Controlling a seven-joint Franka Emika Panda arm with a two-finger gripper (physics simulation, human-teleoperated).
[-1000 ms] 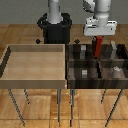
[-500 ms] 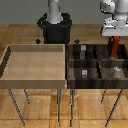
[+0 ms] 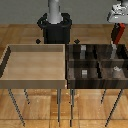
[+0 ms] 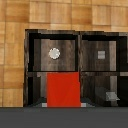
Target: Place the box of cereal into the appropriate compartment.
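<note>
The box of cereal is a thin red box hanging upright from my gripper, which is shut on its top. It is held in the air at the exterior view's far right, above the back right section of the dark-brown four-part bin. That section holds a tall slim grey block. In the wrist view the red box covers most of one bin section. The fingers are not clear in the wrist view.
A large light-wood tray stands beside the bin on the exterior view's left. Shorter grey markers sit in the other sections, and a round one shows in the wrist view. The black robot base stands behind.
My gripper has carried the red box toward the exterior view's right, from over the bin's middle to over its back right section, and slightly higher.
</note>
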